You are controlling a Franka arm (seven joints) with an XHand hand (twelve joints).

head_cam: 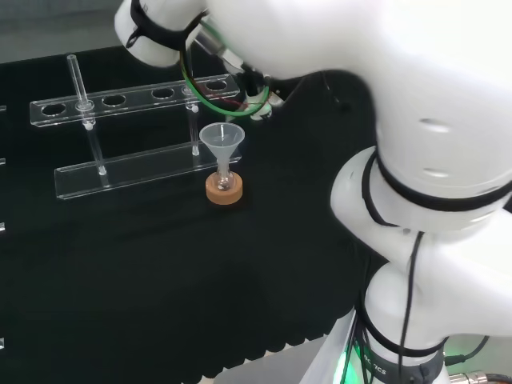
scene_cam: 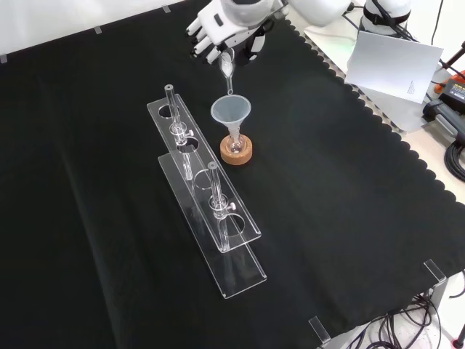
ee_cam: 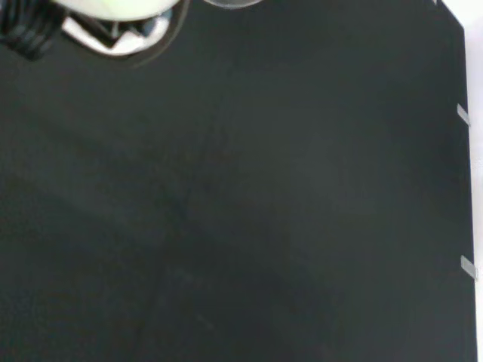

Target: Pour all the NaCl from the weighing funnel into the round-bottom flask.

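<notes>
One hand (scene_cam: 218, 29) curled round weighing funnel (scene_cam: 227, 70), spout tilted down above flask's funnel (scene_cam: 231, 112)

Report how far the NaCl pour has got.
Done: the hand is curled round the weighing funnel and has it tipped, spout down, above the plastic funnel seated in the round-bottom flask on its cork ring. In hand: the pour itself. Left: emptying it; whether salt has reached the flask cannot be told.

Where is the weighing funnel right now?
In the front view the weighing funnel is held in the hand near the top, its spout pointing down above the plastic funnel in the flask on the cork ring.
</notes>
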